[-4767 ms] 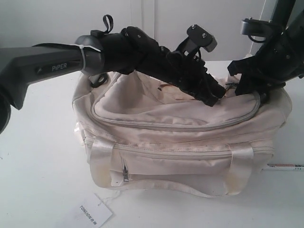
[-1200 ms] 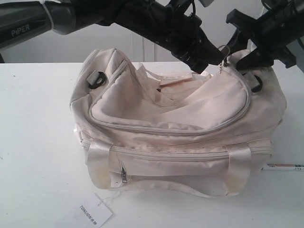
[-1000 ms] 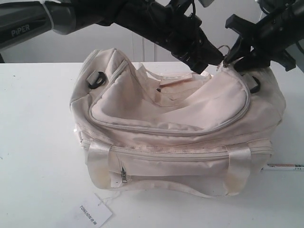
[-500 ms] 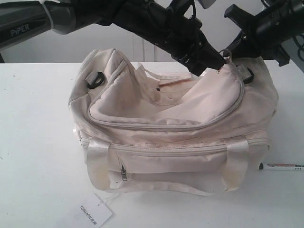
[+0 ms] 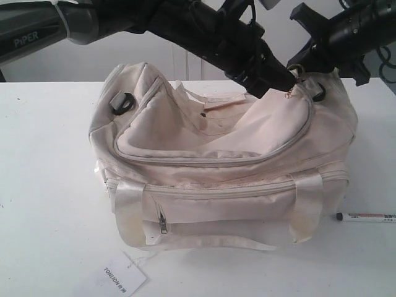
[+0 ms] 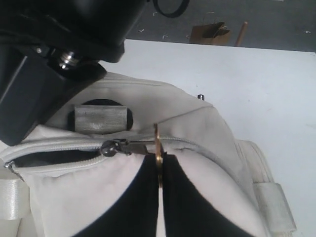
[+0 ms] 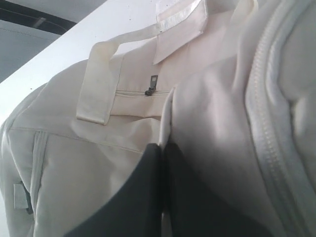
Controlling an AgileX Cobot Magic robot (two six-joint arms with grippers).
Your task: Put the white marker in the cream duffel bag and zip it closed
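Above, left tool (image 6: 160, 161) clamping ring pull (image 6: 156, 140), right tool (image 7: 162, 149) pinching cream duffel bag (image 5: 216, 167), white marker (image 5: 365, 217) well below.

- cream duffel bag (image 5: 223, 179): upright, top zipper partly open, gold ring pull (image 6: 158, 157) pinched between the jaws of the left gripper (image 6: 159, 172).
- white marker (image 5: 366, 217): black-capped, lying flat, well below those jaws.

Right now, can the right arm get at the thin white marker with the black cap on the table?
Probably not at once. The right gripper looks shut on fabric of the cream duffel bag and must let go first. The white marker itself lies uncovered beside the bag.
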